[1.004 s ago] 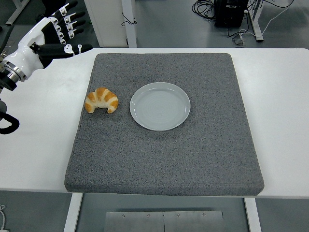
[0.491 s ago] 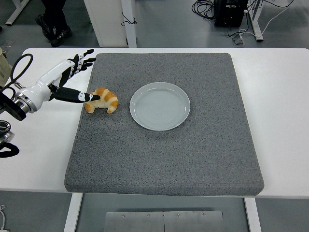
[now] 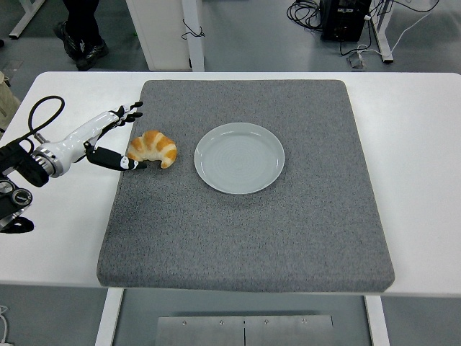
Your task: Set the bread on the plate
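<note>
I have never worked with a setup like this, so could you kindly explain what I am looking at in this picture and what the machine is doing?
This is one view from a camera mounted high on a humanoid robot, looking down over its white table. The near edge of the table is at the bottom of the picture.

A grey mat covers most of the table. On it lie a croissant and, just to its right, an empty pale plate. The two are apart, not touching.

The black and white thing coming in from the left is the robot's left hand, with five fingers. They are spread on either side of the croissant's left end, the thumb tip by its lower edge, but nothing is lifted. The right arm is out of view.

At the top, a person's legs show on the floor.
</note>
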You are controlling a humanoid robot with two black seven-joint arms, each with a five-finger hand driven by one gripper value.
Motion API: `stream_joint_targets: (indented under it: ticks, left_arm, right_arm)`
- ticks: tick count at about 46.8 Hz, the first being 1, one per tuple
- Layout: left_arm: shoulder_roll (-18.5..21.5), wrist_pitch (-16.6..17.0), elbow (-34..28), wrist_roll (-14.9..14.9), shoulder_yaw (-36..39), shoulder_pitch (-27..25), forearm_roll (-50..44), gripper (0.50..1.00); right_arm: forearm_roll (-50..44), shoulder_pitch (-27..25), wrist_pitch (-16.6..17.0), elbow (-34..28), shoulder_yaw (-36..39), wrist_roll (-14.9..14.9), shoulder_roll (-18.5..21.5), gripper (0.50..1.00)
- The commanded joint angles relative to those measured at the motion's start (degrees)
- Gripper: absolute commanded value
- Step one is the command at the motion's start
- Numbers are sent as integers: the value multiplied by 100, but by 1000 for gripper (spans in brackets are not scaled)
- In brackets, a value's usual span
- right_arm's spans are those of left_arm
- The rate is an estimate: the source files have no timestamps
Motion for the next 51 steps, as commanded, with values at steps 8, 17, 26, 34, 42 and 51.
stream_joint_targets:
  ticks: [8,17,26,34,42,51]
  left_arm:
    - [-70,3,202,-2,10,-88,390,969]
    - [-78,3,316,-2,19,-70,892,968]
    - [-263,3,667,-20,36,-88,1120,968]
    - [-535,3,905,-29,89,-132,1173,966]
    - [-852,3,1230,-29,89,-132,1191,966]
    - [-984,12,1406,-64,89,-149,1200,960]
  right_arm:
    - [0,0,9,0,0,1,0,1000]
    - [0,0,0,0,0,1,0,1000]
    - [0,0,0,0,0,1,0,1000]
    - [0,0,0,0,0,1,0,1000]
    - [0,0,0,0,0,1,0,1000]
    - [0,0,0,0,0,1,0,1000]
